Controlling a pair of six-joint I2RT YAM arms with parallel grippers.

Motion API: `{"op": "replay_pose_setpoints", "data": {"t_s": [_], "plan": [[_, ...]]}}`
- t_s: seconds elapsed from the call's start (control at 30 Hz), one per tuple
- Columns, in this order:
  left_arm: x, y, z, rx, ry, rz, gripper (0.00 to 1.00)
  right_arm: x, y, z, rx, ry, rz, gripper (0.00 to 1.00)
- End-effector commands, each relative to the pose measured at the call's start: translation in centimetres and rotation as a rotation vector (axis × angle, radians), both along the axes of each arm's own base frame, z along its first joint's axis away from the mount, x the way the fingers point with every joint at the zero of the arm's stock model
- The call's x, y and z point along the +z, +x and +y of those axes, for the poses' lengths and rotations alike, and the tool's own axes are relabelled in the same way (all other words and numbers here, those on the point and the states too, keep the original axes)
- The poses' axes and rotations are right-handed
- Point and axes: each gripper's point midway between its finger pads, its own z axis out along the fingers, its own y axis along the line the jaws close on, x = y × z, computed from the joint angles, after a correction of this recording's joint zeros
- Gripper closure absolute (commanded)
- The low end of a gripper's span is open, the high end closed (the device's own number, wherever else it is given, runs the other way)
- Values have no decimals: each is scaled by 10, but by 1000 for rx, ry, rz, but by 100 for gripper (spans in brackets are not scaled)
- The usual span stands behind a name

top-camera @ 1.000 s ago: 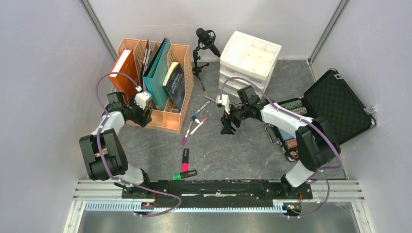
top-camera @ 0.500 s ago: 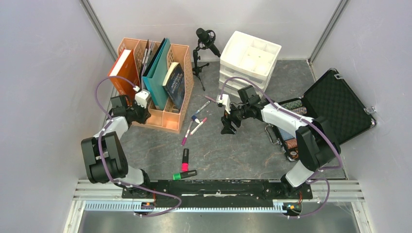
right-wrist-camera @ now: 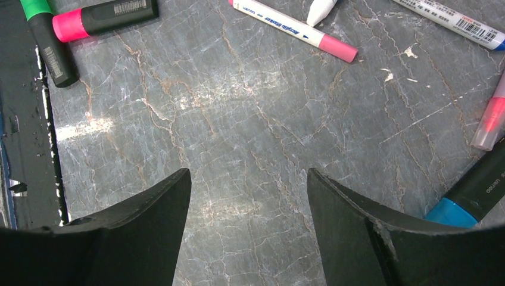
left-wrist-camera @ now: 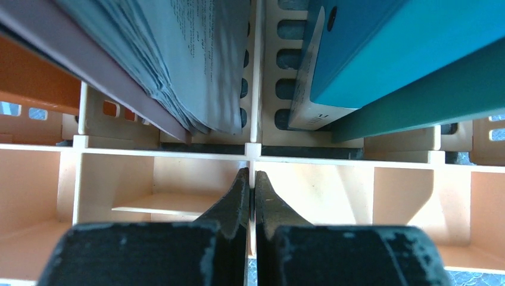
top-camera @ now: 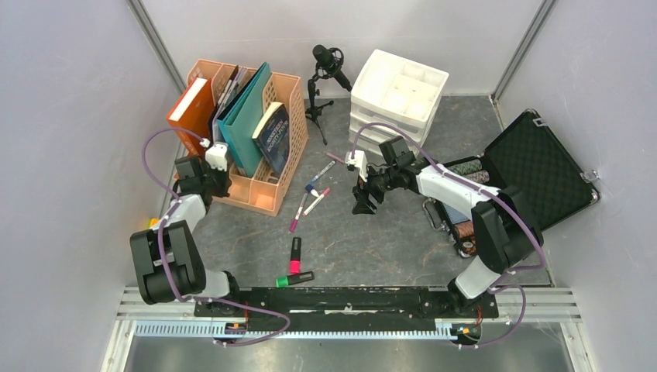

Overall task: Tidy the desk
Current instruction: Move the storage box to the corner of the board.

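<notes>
From above, the counter (top-camera: 372, 248) is dark veined stone filling the middle and bottom of the frame. It looks hard and slick, so I'd expect round pens to roll or skid on it.

At upper left stands the peach file rack (top-camera: 267, 194), packed with books and folders. It is probably heavy and tippy, with thin plastic walls that may flex, so a low hold seems wisest. The left fingers (top-camera: 217, 186) sit at its near corner. The right fingers (top-camera: 362, 205) hover right of the loose markers (top-camera: 310, 198) at centre.

In the left wrist view, at bottom centre, the fingers are clenched on a thin upright divider of the rack's front tray. How deep that pinch reaches is hidden. Papers and a teal folder (left-wrist-camera: 405, 65) run off the top edge.

In the right wrist view the fingers are spread wide over bare stone, holding nothing. A pink-capped marker (right-wrist-camera: 295, 30) and a pink highlighter (right-wrist-camera: 104, 18) lie along the top. Those barrels are likely light and slippery, best pinched mid-length. A blue-capped pen (right-wrist-camera: 470, 199) is cut off at lower right.
</notes>
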Motion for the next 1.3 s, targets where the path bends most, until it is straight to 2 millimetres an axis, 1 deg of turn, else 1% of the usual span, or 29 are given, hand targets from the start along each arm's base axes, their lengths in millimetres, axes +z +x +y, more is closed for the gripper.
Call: {"op": "replay_pose_setpoints", "data": {"t_s": [0.0,0.07,0.17,0.3,0.33,0.43,0.5,0.6,0.7,0.77,0.93,1.0,1.1,1.2,1.23,1.27], "plan": [[-27,-51,58,292,115,200,98,4,3,5,19,30,-10,23],[-24,-57,67,326,98,201,98,6,7,8,12,37,-7,22],[-23,-64,74,344,84,215,98,13,20,16,0,45,-15,23],[-33,-79,75,338,94,262,98,21,43,35,-7,51,-32,23],[-34,-81,74,335,94,263,98,27,50,41,-6,56,-41,23],[-40,-88,73,336,105,275,98,31,57,56,3,83,-23,23],[-44,-92,69,310,105,295,98,29,58,62,7,90,-14,23],[-50,-93,54,216,63,322,98,23,59,68,11,76,-20,23],[-52,-93,40,121,16,352,97,26,68,80,12,70,-52,23],[-52,-94,33,72,-5,365,95,36,81,93,10,71,-107,23],[-47,-99,27,30,-7,368,89,66,124,136,-42,129,-205,24],[-46,-103,22,-16,-2,363,86,66,142,150,-75,142,-235,25],[-42,-109,17,-81,21,357,82,74,167,168,-129,178,-298,26],[-43,-112,18,-97,35,368,79,77,197,183,-181,184,-365,30],[-43,-114,17,-101,37,373,78,73,206,187,-200,180,-380,32],[-44,-115,17,-100,39,376,77,76,214,191,-206,192,-404,33]]}}
